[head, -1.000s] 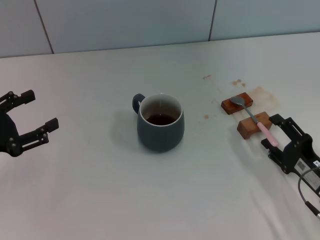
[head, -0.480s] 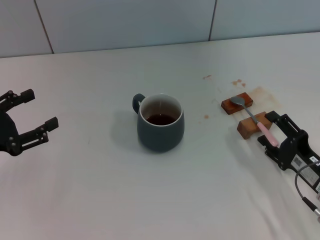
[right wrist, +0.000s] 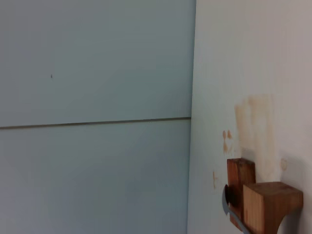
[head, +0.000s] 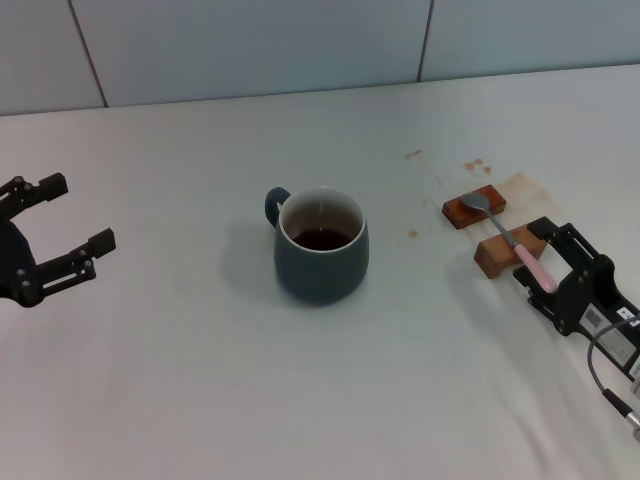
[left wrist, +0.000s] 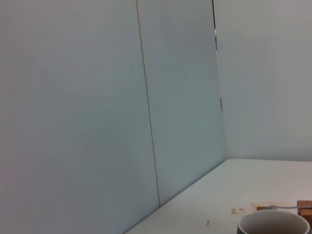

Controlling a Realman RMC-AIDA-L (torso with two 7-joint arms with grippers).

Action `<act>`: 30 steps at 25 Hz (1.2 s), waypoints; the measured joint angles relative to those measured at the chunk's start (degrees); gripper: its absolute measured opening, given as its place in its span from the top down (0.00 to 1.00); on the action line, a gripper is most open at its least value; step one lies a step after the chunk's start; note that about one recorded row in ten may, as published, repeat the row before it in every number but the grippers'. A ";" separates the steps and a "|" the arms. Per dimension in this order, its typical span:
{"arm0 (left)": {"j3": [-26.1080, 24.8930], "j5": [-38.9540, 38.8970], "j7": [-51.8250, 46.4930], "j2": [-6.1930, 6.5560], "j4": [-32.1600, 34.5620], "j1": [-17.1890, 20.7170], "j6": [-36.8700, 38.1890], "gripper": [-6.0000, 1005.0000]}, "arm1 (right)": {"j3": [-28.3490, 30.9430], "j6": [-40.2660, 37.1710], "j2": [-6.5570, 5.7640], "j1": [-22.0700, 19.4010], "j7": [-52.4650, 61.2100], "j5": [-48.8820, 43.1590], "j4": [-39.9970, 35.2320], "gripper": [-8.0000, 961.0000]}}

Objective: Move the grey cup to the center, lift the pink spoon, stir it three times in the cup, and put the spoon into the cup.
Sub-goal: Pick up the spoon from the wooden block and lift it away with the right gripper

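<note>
The grey cup (head: pixel 321 258) stands mid-table with dark liquid inside and its handle toward the back left; its rim (left wrist: pixel 274 223) shows in the left wrist view. The pink spoon (head: pixel 527 255) lies across two wooden blocks, metal bowl (head: pixel 475 203) on the far one, pink handle pointing to the near right. My right gripper (head: pixel 541 262) is open with a finger on each side of the handle's end, not closed on it. My left gripper (head: pixel 80 212) hovers open at the far left, well away from the cup. In the right wrist view only the spoon's bowl and part of its metal neck show.
Two brown wooden blocks (head: pixel 474 208) (head: pixel 505 250) carry the spoon; they also show close up as blocks (right wrist: pixel 270 201) in the right wrist view. Brown stains (head: pixel 522 186) mark the table behind them. A tiled wall (head: pixel 300 40) runs along the table's back edge.
My right gripper has crept forward along the table so its open fingers now straddle the end of the pink handle. The left gripper, cup and spoon have stayed put.
</note>
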 joint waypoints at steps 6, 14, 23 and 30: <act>0.00 0.00 0.00 0.06 0.00 -0.17 0.04 0.15 | -0.03 0.54 0.00 -0.02 0.99 0.16 -0.03 0.20; 0.00 -0.09 0.00 0.09 0.00 -0.11 0.62 0.15 | -0.03 0.77 -0.02 0.01 1.09 0.11 -0.27 0.47; 0.00 -1.92 0.03 0.20 0.00 0.55 1.36 0.15 | -0.11 0.85 0.09 -0.21 -0.09 0.05 -1.06 0.70; 0.00 -2.08 0.08 0.01 0.00 0.60 1.67 0.15 | 4.82 -5.64 0.12 0.49 -17.06 0.73 -3.56 0.85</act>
